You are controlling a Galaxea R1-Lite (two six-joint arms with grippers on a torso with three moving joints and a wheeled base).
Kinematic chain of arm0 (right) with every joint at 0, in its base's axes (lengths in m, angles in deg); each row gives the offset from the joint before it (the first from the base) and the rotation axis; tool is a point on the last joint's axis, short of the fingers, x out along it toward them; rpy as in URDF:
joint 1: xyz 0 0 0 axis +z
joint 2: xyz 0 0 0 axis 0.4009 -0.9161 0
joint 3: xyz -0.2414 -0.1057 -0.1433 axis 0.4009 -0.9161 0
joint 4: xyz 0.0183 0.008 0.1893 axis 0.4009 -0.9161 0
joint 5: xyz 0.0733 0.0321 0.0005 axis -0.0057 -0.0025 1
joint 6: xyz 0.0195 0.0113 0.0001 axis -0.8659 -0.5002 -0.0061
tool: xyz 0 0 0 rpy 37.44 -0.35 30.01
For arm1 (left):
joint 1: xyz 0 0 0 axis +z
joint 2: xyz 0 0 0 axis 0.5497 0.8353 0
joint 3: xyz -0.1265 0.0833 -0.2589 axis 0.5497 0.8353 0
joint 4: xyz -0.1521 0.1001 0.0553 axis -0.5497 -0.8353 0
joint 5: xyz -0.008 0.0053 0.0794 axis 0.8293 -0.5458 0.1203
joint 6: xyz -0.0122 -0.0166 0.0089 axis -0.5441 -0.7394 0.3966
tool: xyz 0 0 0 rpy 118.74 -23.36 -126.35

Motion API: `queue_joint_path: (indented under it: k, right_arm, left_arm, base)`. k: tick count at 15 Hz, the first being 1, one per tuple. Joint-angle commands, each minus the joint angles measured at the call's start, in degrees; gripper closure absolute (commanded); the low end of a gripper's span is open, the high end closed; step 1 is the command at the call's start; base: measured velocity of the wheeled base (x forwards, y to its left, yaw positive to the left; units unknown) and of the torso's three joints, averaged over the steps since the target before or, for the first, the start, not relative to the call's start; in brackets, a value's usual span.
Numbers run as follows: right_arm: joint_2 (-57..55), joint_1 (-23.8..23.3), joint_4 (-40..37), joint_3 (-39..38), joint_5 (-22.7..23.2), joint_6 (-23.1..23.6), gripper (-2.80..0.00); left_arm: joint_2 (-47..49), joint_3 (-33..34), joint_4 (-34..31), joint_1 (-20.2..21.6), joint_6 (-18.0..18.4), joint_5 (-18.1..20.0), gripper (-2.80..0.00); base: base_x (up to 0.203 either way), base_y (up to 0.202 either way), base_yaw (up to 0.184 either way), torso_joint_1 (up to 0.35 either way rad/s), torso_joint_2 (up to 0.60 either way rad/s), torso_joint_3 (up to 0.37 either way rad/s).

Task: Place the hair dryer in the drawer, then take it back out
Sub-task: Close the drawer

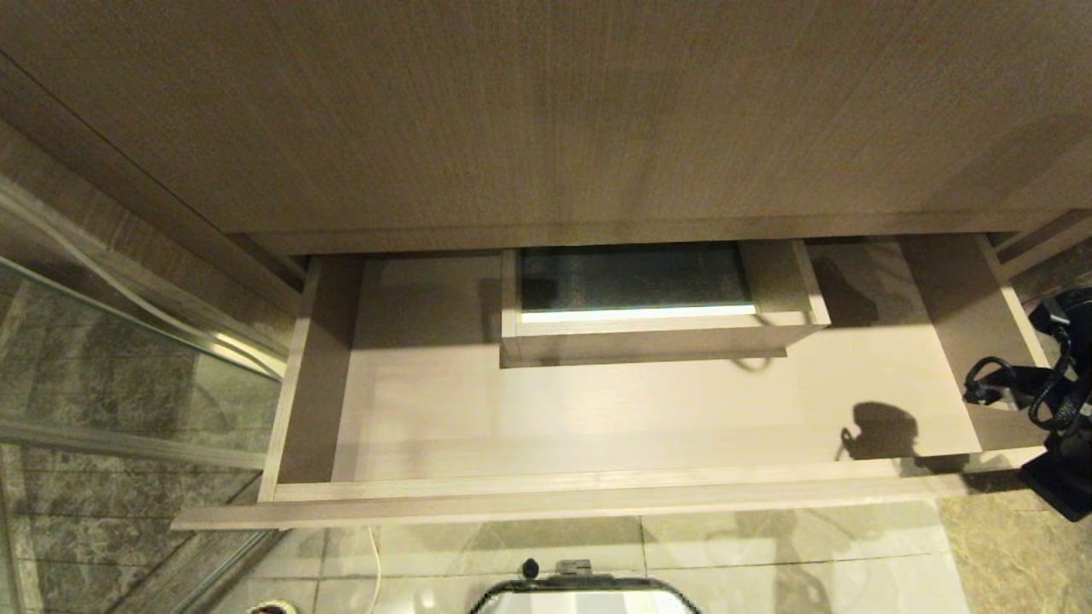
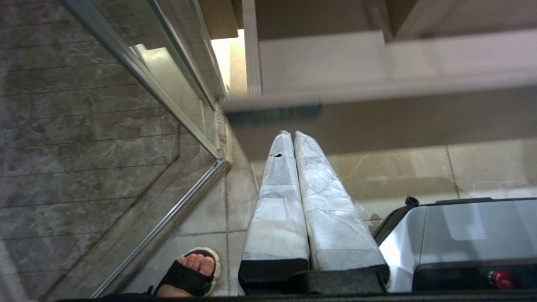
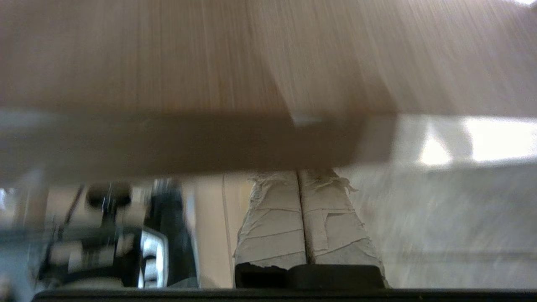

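Observation:
The drawer point(image 1: 546, 499) stands pulled open below the wood-grain counter, light-brown, with a boxed cut-out point(image 1: 648, 341) at mid-back. Its floor is bare. The hair dryer is out of view in every view. My right arm point(image 1: 1054, 401) shows at the drawer's right front corner. In the right wrist view my right gripper point(image 3: 298, 173) is shut with nothing between its taped fingers, just under a wood-grain edge of the drawer point(image 3: 188, 142). My left gripper point(image 2: 292, 133) hangs parked and shut over the floor tiles, below the drawer's front point(image 2: 377, 92).
A glass shower partition with a metal frame point(image 1: 128, 375) stands to the left of the drawer. A person's foot in a black sandal point(image 2: 191, 272) rests on the tiles beside my base point(image 2: 470, 239).

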Motion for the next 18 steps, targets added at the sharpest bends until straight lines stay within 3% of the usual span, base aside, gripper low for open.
queue_joint_path:
  k: [1, 5, 10, 18]
  right_arm:
    - [1.0, 0.0, 1.3, 0.0, 2.5, 0.1, 0.0]
    - [2.6, 0.1, 14.5, 0.2, 13.3, 0.1, 0.0]
    - [2.9, 0.1, 45.0, -0.4, 22.5, 0.0, 0.0]
    - [12.0, 0.1, 43.8, -5.2, 24.9, 0.8, 0.0]
  left_arm:
    - [0.0, 0.0, 0.0, 0.0, 0.0, 0.0, 0.0]
    - [0.0, 0.1, 0.0, 0.1, 0.0, 0.0, 0.0]
    - [0.0, 0.0, 0.0, 0.0, 0.0, 0.0, 0.0]
    - [0.0, 0.0, 0.0, 0.0, 0.0, 0.0, 0.0]
  base:
    - [0.0, 0.0, 0.0, 0.0, 0.0, 0.0]
    - [0.0, 0.0, 0.0, 0.0, 0.0, 0.0]
    - [0.0, 0.0, 0.0, 0.0, 0.0, 0.0]
    - [0.0, 0.0, 0.0, 0.0, 0.0, 0.0]
